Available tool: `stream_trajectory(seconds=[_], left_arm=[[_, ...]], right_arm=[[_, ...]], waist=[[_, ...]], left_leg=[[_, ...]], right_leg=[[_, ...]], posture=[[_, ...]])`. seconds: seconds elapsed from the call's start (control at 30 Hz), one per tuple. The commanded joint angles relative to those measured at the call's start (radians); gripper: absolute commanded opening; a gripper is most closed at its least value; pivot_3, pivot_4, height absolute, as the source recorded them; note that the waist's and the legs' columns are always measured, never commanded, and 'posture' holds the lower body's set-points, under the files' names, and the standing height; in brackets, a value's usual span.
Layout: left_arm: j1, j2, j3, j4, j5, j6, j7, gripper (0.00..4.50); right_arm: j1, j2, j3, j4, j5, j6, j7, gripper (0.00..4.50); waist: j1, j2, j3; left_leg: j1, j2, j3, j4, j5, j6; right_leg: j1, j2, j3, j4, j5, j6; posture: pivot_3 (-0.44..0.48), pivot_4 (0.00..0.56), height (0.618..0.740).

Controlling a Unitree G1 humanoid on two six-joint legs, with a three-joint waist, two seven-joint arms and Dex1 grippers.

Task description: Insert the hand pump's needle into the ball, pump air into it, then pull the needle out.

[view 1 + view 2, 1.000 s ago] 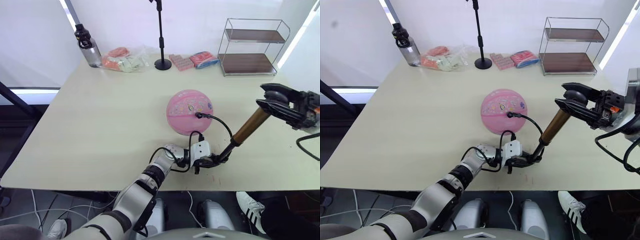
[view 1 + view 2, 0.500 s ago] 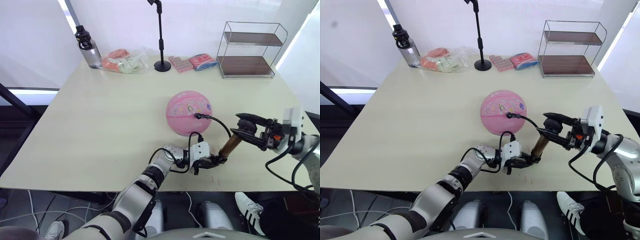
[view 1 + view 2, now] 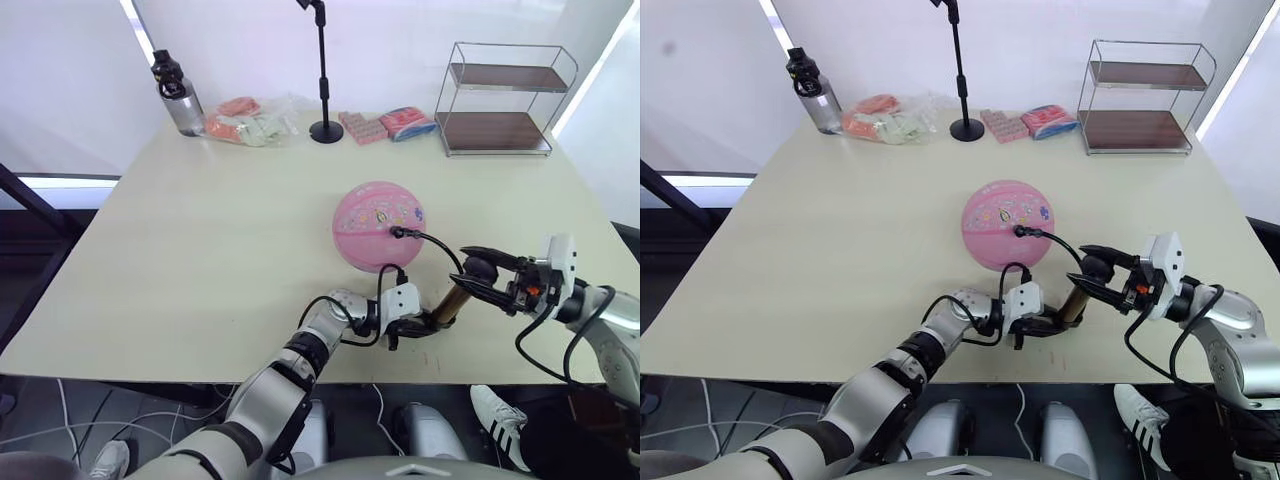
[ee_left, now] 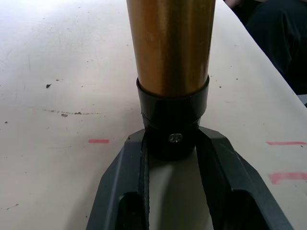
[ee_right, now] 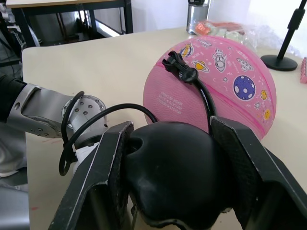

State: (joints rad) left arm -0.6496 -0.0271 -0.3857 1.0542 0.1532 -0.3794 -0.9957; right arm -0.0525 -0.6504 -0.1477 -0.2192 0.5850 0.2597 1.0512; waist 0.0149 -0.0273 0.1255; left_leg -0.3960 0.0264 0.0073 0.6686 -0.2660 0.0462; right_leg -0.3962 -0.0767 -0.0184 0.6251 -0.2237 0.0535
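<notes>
The pink ball (image 3: 378, 224) rests mid-table, with the black hose (image 3: 435, 242) plugged into its valve (image 3: 397, 232); the needle itself is hidden in the valve. The gold hand pump (image 3: 452, 300) leans steeply near the front edge. My left gripper (image 3: 425, 323) is shut on the pump's black bottom cap (image 4: 171, 125), fingers (image 4: 143, 178) on either side of it. My right gripper (image 3: 480, 278) is shut on the black handle (image 5: 178, 173) at the pump's top, pressed down close to the barrel. In the right wrist view the ball (image 5: 218, 91) sits just behind the handle.
Along the table's far edge stand a bottle (image 3: 176, 94), a bag of packets (image 3: 248, 122), a black stand (image 3: 324, 72), snack packs (image 3: 388, 122) and a wire shelf (image 3: 498, 98). Red marks (image 4: 99, 141) dot the table near the pump's base.
My right gripper has pushed the handle down and toward the pump's base; much less gold barrel shows now. The left gripper stayed on the bottom cap.
</notes>
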Motion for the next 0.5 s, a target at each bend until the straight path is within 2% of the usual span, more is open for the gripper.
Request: stream_trajectory(seconds=[0.03,0.2,0.5], left_arm=[[0.029,0.029,-0.017,0.066,0.042,0.049,0.008,1.00],[0.028,0.031,-0.017,0.066,0.041,0.050,0.006,1.00],[0.025,0.030,-0.021,0.067,0.039,0.048,0.005,1.00]], right_arm=[[-0.026,-0.037,-0.031,-0.038,0.085,0.072,0.043,2.05],[-0.136,-0.084,-0.152,-0.084,0.240,0.178,0.005,2.05],[-0.270,-0.214,-0.280,-0.104,0.372,0.320,-0.009,2.05]], waist=[[0.000,0.001,0.002],[0.000,0.007,0.011],[0.000,0.011,0.019]], left_leg=[[0.000,-0.001,0.000,0.000,0.000,0.000],[-0.003,-0.004,0.000,0.000,0.000,0.000],[-0.004,-0.005,0.001,0.001,0.000,0.000]], right_leg=[[0.000,0.000,0.000,0.000,0.000,0.000],[-0.001,-0.004,-0.001,0.000,0.000,0.001],[-0.002,-0.004,-0.002,0.000,0.000,0.001]], posture=[[0.000,0.150,0.740],[0.000,0.150,0.740],[0.000,0.150,0.740]])
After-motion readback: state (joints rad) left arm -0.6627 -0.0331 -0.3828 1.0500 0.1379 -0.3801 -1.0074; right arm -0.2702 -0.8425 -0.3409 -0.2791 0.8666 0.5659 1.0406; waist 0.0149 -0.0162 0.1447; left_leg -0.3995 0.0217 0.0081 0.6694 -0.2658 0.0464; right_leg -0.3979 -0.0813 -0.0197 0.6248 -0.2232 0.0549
